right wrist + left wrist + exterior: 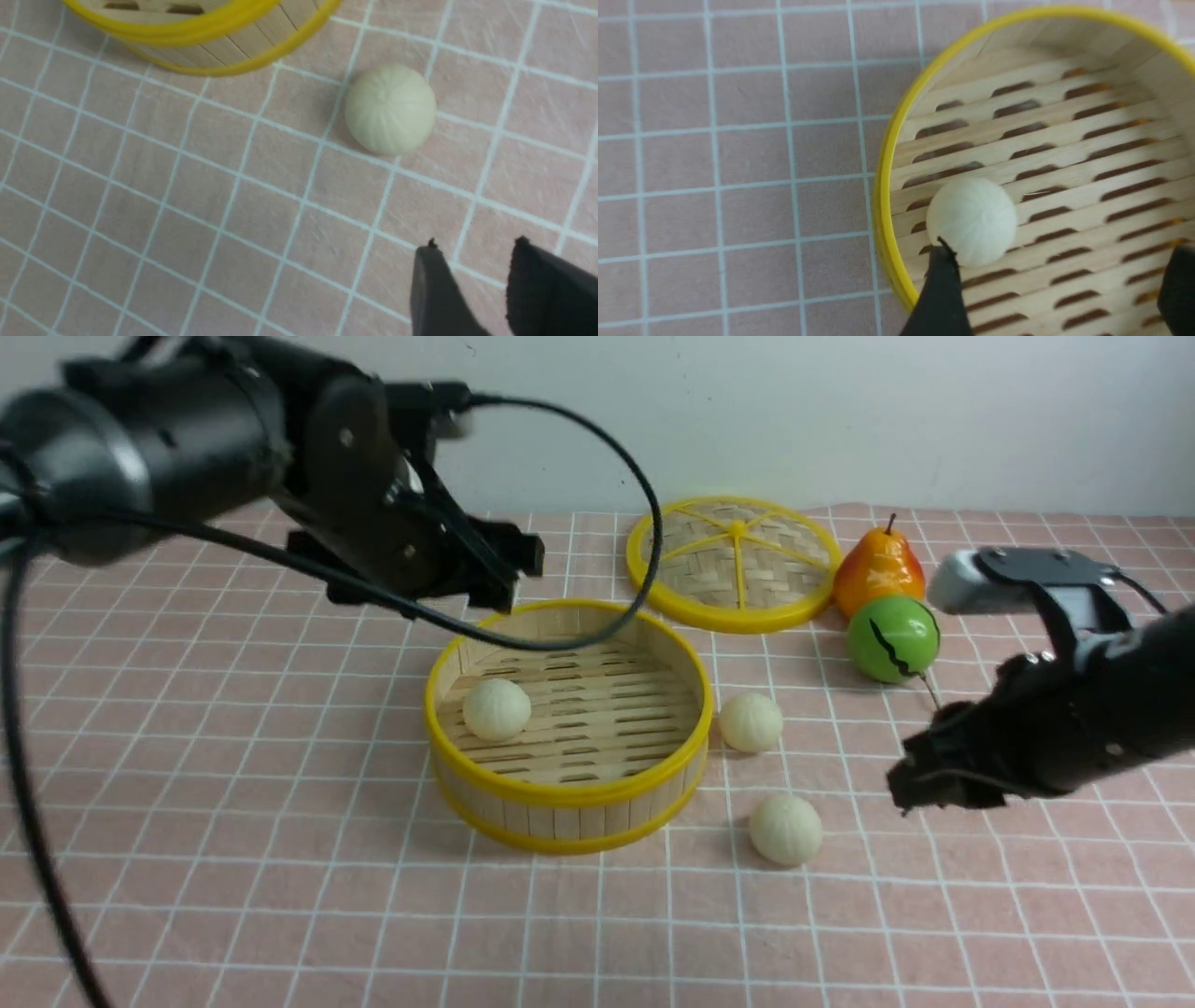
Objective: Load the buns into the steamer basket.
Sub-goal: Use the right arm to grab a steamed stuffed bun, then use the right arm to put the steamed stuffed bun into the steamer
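Observation:
The steamer basket (568, 793) stands mid-table, bamboo slats with yellow rims. One bun (497, 708) lies on its slatted floor near the left wall. My left gripper (504, 569) hovers over the basket's far left rim; in the left wrist view it (1060, 243) is open wide, and that bun (971, 221) rests on the slats right by one fingertip, not between the jaws. Two more buns (751, 721) (786, 828) lie on the cloth right of the basket. My right gripper (910, 789) hangs to their right, open and holding nothing (476, 242), short of a bun (390, 109).
A flat woven lid (736, 560) with yellow rim lies behind the basket. An orange pear (878, 569) and a green ball (893, 639) with a black crack sit at the back right, close to my right arm. A pink checked cloth (233, 756) covers the table.

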`<state>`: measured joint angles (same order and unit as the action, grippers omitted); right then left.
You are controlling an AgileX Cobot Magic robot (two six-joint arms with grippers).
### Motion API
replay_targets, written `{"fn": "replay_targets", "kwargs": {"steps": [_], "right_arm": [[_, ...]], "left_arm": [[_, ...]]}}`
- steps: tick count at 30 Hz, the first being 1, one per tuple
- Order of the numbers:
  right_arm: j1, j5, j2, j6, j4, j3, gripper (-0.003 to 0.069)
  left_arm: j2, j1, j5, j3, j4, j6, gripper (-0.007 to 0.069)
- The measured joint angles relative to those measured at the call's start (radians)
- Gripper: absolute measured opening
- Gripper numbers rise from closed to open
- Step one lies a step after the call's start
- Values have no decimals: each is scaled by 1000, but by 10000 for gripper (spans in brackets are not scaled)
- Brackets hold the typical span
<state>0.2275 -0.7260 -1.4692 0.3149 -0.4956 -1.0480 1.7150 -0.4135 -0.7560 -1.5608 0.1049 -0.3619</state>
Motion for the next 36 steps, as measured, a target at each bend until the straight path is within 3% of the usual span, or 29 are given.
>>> {"fn": "replay_targets", "kwargs": {"steps": [1,5,10,15,19,21,27,29,36], "right_arm": [[41,2,-66,9,22,-49,349],[139,15,-245,-4,146,-194,470],[158,29,-426,-102,275,-301,502],[159,-3,-546,-125,324,-368,377],[160,-158,-550,-125,349,-460,92],[160,-239,-541,-124,357,-521,22],[178,-283,-527,-97,293,-720,19],[222,-210,-551,-46,226,-816,19],[321,59,-752,14,183,-909,23]], "left_arm": [[-74,0,-39,-3,0,0,514],[-251,0,-189,3,24,0,424],[-413,0,-272,130,77,0,361],[-562,0,-287,308,111,-6,321],[-755,0,-332,515,176,-45,286],[-843,0,-322,607,214,-81,272],[-1018,0,-189,836,283,-195,238],[-1071,0,-55,974,314,-264,234],[-1084,0,130,1136,330,-309,234]]}}
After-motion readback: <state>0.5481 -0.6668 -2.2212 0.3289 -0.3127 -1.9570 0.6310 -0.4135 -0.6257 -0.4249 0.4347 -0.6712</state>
